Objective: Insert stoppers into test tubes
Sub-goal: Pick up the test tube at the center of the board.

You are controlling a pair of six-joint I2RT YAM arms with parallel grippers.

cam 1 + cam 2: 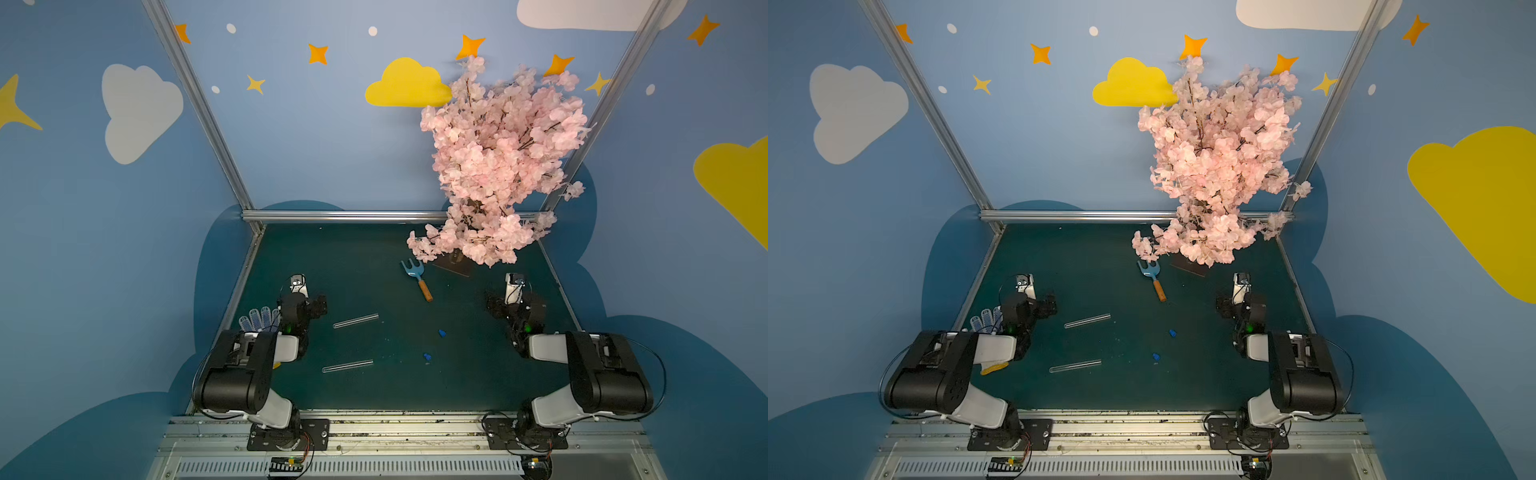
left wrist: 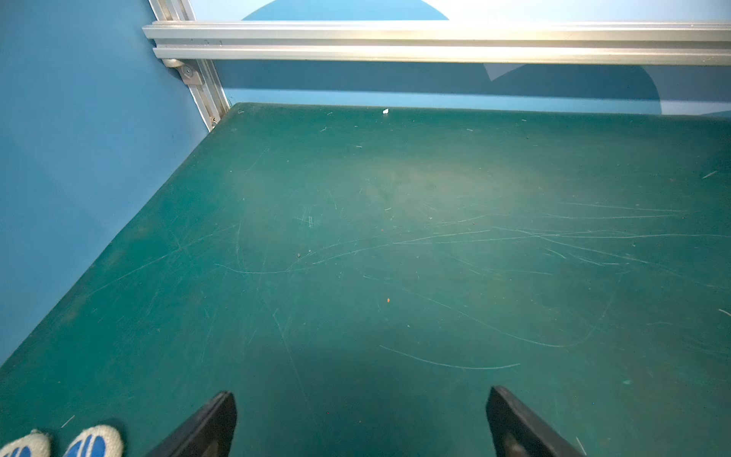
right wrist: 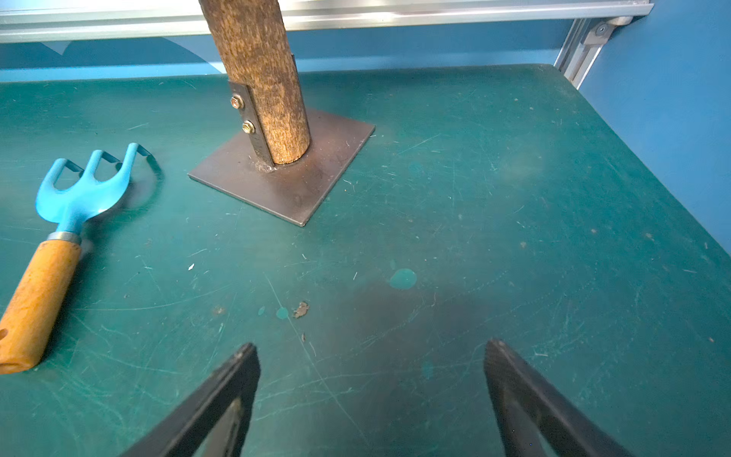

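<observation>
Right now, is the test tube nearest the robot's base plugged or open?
Open. The near test tube lies on the mat with no plug; both blue stoppers lie apart from it.

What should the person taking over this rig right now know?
Left end effector: open, empty. Right end effector: open, empty.
Far tube and near tube lie flat on the table, on the left arm's side. Far stopper and near stopper lie loose beside them, toward the right arm.
Done: nothing; both tubes are unplugged.
To do: put one stopper into each tube.
</observation>
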